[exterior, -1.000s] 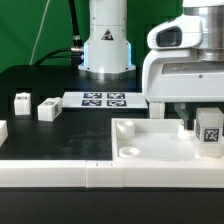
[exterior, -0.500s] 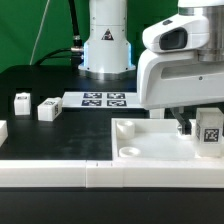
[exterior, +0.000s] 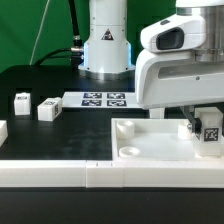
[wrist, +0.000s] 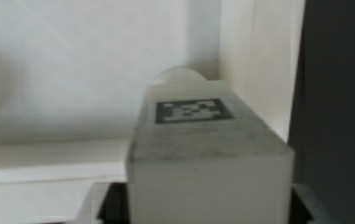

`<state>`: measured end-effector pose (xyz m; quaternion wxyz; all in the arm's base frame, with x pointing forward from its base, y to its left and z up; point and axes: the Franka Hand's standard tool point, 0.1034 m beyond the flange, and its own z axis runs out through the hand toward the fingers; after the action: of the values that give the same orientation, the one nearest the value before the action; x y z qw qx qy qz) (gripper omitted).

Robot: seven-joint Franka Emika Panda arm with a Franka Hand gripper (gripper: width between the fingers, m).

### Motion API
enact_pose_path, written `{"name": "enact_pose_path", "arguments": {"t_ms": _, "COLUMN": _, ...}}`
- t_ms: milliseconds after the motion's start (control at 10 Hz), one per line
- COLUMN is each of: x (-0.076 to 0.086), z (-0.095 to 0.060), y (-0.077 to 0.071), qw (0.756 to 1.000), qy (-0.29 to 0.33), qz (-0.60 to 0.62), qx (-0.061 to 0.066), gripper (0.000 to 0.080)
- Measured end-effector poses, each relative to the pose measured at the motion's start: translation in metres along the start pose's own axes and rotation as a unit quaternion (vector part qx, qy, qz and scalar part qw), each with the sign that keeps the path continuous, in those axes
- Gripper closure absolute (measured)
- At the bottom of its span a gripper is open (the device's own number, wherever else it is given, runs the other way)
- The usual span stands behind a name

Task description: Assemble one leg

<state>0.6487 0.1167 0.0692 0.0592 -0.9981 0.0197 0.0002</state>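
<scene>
Exterior view shows us the leg (exterior: 211,135) upright in our gripper (exterior: 205,128), jaws clenched on it, above the large white tray piece (exterior: 150,145) at that view's right. Wrist view shows the leg (wrist: 200,150) tag-up between the fingers. Farther left we see two loose legs (exterior: 47,110) and the marker board (exterior: 100,99).

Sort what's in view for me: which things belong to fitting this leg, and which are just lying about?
In the job: the leg held in the gripper; the white tray-like piece with its corner socket.

Lying about: two small white blocks; the marker board.
</scene>
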Motion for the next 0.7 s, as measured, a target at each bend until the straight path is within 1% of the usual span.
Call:
{"name": "enact_pose_path", "arguments": {"t_ms": 100, "x": 0.0004, "z": 0.0001, "y": 0.0011, "qw": 1.0, "qy": 0.001, "qz": 0.021, "qx": 0.006, "gripper": 0.0508}}
{"name": "enact_pose_path", "arguments": {"t_ms": 200, "x": -0.0002, "z": 0.0002, "y": 0.0028, "qw": 0.996, "qy": 0.007, "qz": 0.088, "qx": 0.011, "gripper": 0.0508}}
{"name": "enact_pose_path", "arguments": {"t_ms": 300, "x": -0.0012, "z": 0.0003, "y": 0.0041, "qw": 0.987, "qy": 0.012, "qz": 0.158, "qx": 0.011, "gripper": 0.0508}}
{"name": "enact_pose_path", "arguments": {"t_ms": 500, "x": -0.0019, "z": 0.0009, "y": 0.0061, "qw": 0.967, "qy": 0.016, "qz": 0.253, "qx": 0.012, "gripper": 0.0508}}
{"name": "enact_pose_path", "arguments": {"t_ms": 600, "x": -0.0028, "z": 0.0012, "y": 0.0077, "qw": 0.947, "qy": 0.018, "qz": 0.32, "qx": 0.014, "gripper": 0.0508}}
{"name": "enact_pose_path", "arguments": {"t_ms": 700, "x": -0.004, "z": 0.0011, "y": 0.0097, "qw": 0.919, "qy": 0.021, "qz": 0.393, "qx": 0.023, "gripper": 0.0508}}
